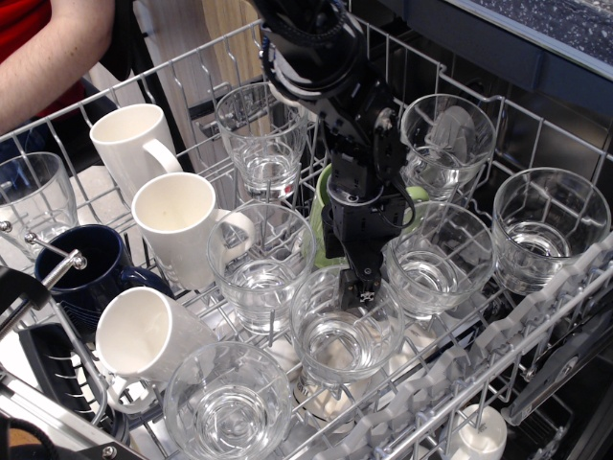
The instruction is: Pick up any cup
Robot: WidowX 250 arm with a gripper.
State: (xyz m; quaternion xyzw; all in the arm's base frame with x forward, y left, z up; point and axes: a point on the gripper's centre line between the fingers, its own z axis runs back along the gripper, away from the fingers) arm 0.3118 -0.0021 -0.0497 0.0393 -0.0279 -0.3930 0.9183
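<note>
Several clear glass tumblers stand upright in a wire dishwasher rack. One cup stands front centre, with others to its left and right. My black gripper points down, its tips at the far rim of the front-centre cup. The fingers line up in this view, so I cannot tell whether the gripper is open or whether it touches the glass. The arm hides most of the green mug behind it.
More tumblers stand at the back, back right, far right, front left and far left. White handled mugs and a dark blue mug fill the left. A person's arm is at top left.
</note>
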